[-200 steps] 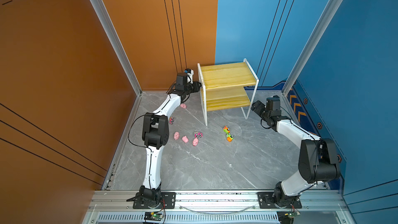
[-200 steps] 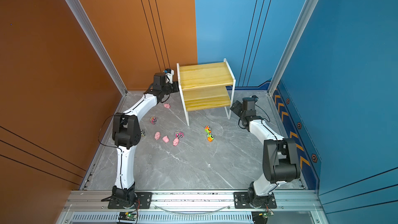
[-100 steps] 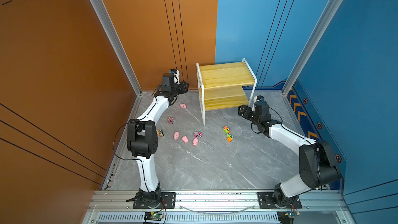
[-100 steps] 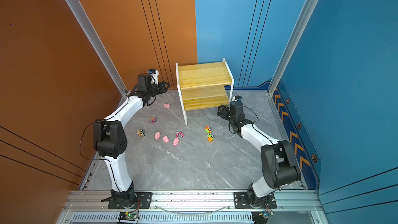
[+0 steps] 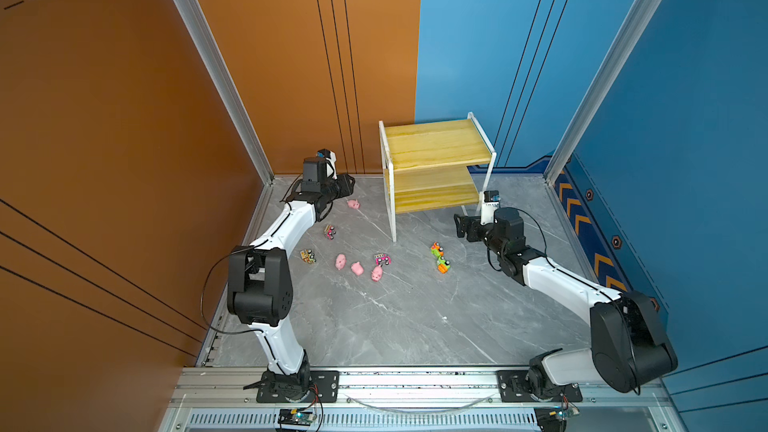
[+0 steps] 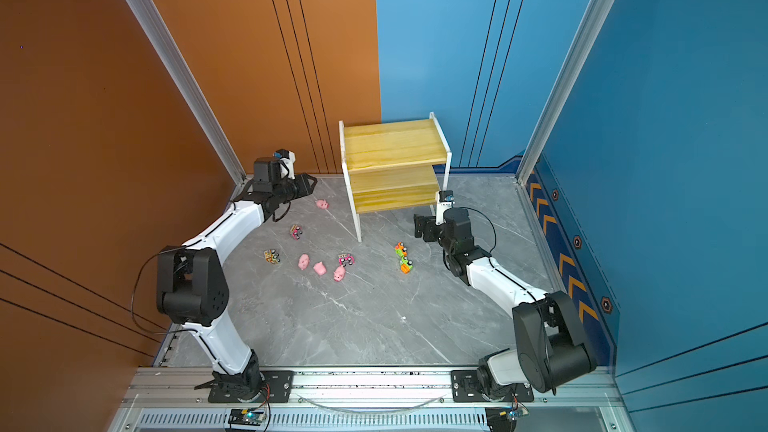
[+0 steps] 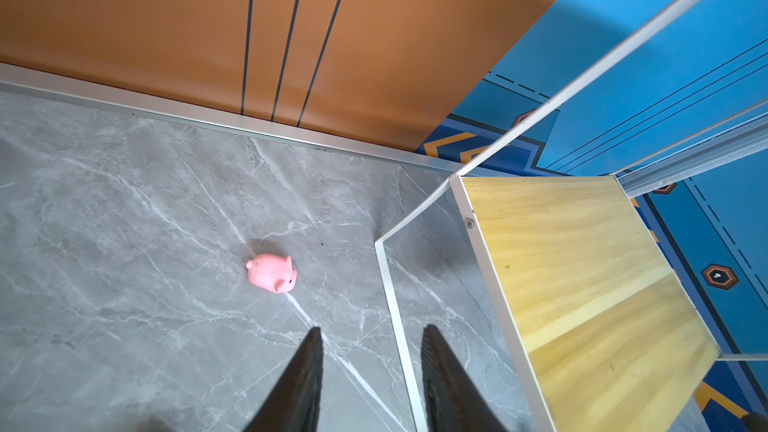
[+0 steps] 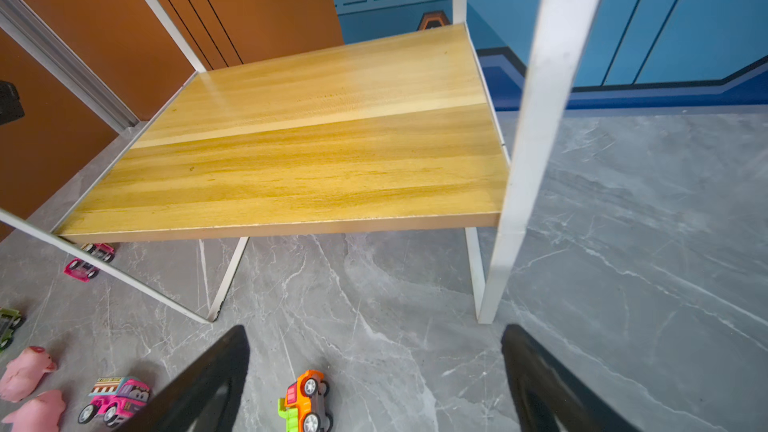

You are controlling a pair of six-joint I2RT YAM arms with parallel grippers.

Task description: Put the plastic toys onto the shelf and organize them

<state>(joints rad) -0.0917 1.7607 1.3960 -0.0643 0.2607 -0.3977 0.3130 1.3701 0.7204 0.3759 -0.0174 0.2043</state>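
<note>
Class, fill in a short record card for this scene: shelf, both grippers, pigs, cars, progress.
Storage: shelf, two tiers, white frame, both wooden boards bare
Arms: left gripper open, empty; right gripper open, empty
Pigs: four on the grey table; lone pig near the left gripper, three pigs clustered mid-table
Cars: five on the table; far pink car, yellow car, near pink car, green-orange pair nearest the right gripper
Progress: no toy on the shelf yet
</note>
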